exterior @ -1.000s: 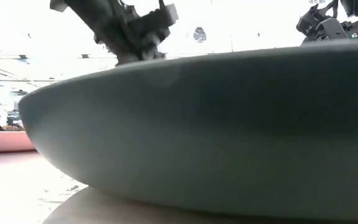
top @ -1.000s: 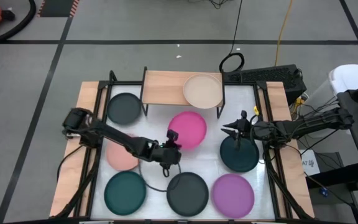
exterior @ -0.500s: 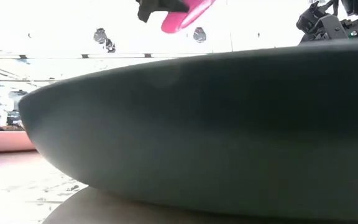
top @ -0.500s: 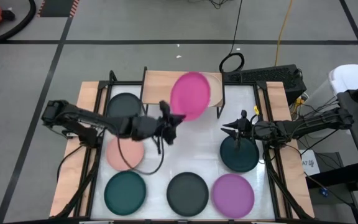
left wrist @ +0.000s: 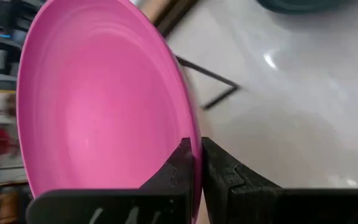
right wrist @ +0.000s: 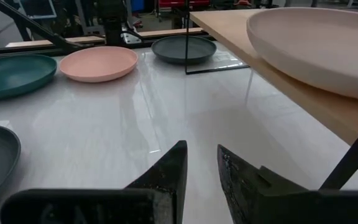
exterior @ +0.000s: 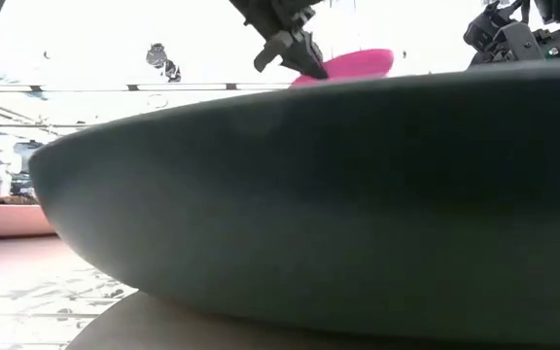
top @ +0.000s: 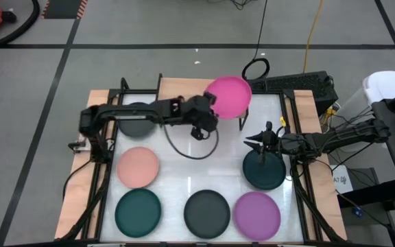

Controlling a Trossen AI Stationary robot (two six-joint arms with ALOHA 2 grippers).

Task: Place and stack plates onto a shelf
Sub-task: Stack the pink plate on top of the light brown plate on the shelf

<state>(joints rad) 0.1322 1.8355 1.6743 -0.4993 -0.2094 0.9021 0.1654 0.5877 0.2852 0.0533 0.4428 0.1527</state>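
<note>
My left gripper (top: pixel 210 108) is shut on the magenta plate (top: pixel 229 95) and holds it in the air over the right end of the shelf (top: pixel 180 96). From above, the magenta plate hides the beige plate (right wrist: pixel 316 40) that rests on the shelf's wooden top (right wrist: pixel 272 78). My right gripper (top: pixel 251 142) waits open at the table's right, just beyond the far rim of a dark teal plate (top: pixel 264 171), with nothing between its fingers. My left gripper pinches the magenta plate's rim (left wrist: pixel 196 144) between its two fingers, one on the upper face and one beneath. The fingers reach in from the table's left, slanting down. The plate sticks out beyond them, lifted clear of table and shelf, near level.
On the white table lie a charcoal plate (top: pixel 137 118) at the far left, a salmon plate (top: pixel 138 167), a teal plate (top: pixel 138 211), a charcoal plate (top: pixel 207 213) and a purple plate (top: pixel 257 214). A dark plate (exterior: pixel 309 194) fills the low view. The shelf's left half is bare.
My left gripper has lifted the magenta plate off the table's middle and carried it up toward the far edge and rightward, over the shelf's right end. The plate tipped steeply on the way and now sits nearer level.
</note>
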